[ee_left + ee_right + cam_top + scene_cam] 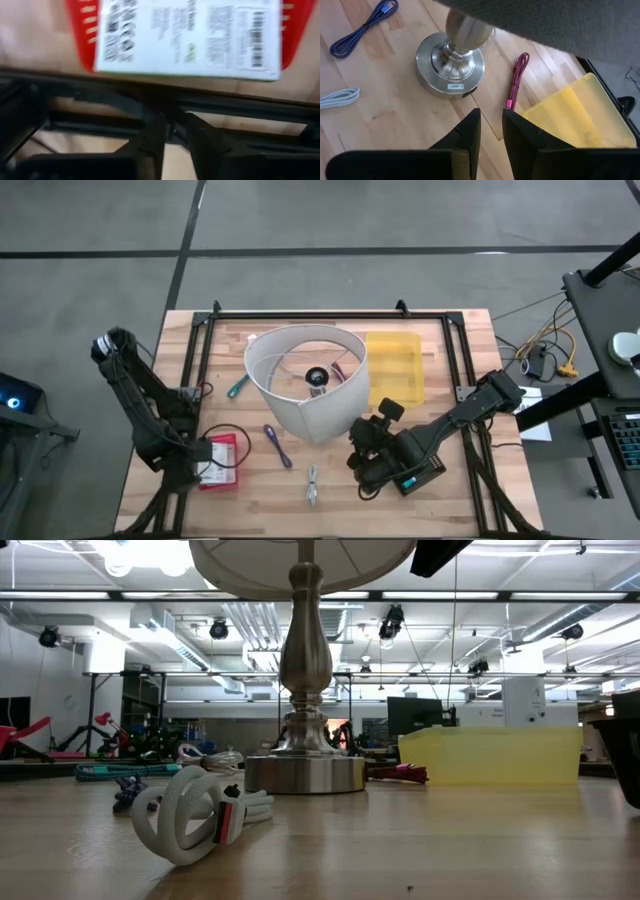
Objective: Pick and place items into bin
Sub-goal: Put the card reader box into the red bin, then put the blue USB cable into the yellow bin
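Observation:
The bin [395, 368] is a yellow translucent tray on the table's far right part, also seen as the bin [580, 117] and the bin [490, 755]. The loose items are cables: a purple cable [277, 445], a white coiled cable [312, 483], a teal cable [237, 387] and a magenta cable [516, 82] lying between the lamp base and the bin. Green sticks, a clip and cubes are not in view. My right gripper [491, 130] hovers shut, near the lamp on its right side. My left gripper [172, 132] is shut over the table's left frame rail, next to a red package [190, 35].
A lamp with a white shade [305, 380] and a metal base [450, 62] stands mid-table, beside the bin. The red package [220, 460] lies near the left front. Black frame rails [330, 313] run along the table edges. Bare wood shows in front of the lamp.

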Controlling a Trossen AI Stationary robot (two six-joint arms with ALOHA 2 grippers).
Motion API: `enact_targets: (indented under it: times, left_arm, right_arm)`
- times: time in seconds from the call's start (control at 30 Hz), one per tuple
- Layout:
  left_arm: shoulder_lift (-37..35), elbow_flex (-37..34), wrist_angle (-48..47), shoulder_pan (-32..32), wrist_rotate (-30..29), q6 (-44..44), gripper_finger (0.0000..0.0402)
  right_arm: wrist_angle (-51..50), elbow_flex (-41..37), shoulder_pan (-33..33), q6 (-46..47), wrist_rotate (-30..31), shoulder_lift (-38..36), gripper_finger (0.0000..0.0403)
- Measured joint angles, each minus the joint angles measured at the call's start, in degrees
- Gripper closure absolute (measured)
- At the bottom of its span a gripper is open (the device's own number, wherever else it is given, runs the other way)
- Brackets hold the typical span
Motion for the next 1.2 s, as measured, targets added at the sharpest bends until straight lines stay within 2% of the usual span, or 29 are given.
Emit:
enact_targets:
  times: [0.17, 0.53, 0.9, 0.97, 1.03, 1.1, 1.2]
  left_arm:
    - [1.8, -0.1, 5.9, 0.1, 0.0, 3.5, 0.0396]
    - [6.5, -0.1, 8.6, 0.1, -2.1, 4.1, 0.0394]
    - [4.7, -0.1, 10.5, 0.2, -5.1, 3.5, 0.0394]
    - [3.2, 0.1, 10.3, 0.2, -7.9, 1.3, 0.0394]
    - [0.8, 1.3, 10.5, 0.2, -13.6, -0.3, 0.0394]
    - [-2.3, 2.6, 10.6, 0.2, -21.7, -1.1, 0.0394]
    - [-8.3, 3.5, 11.3, 0.2, -35.2, -2.4, 0.0394]
  right_arm:
    - [0.0, 0.0, 0.0, 0.0, 0.0, 0.0, 0.0335]
    - [0.0, 0.0, 0.0, 0.0, 0.3, 0.0, 0.0335]
    - [0.0, 0.0, 0.1, 0.0, 0.3, 0.0, 0.0335]
    - [0.0, 0.0, 0.1, 0.0, 0.3, 0.0, 0.0335]
    - [0.0, 0.0, 0.0, 0.0, 0.4, 0.0, 0.0335]
    - [0.1, 0.0, 0.1, 0.5, 0.7, 0.0, 0.0335]
    - [0.3, 0.2, 0.9, 2.8, 4.3, 0.0, 0.0335]
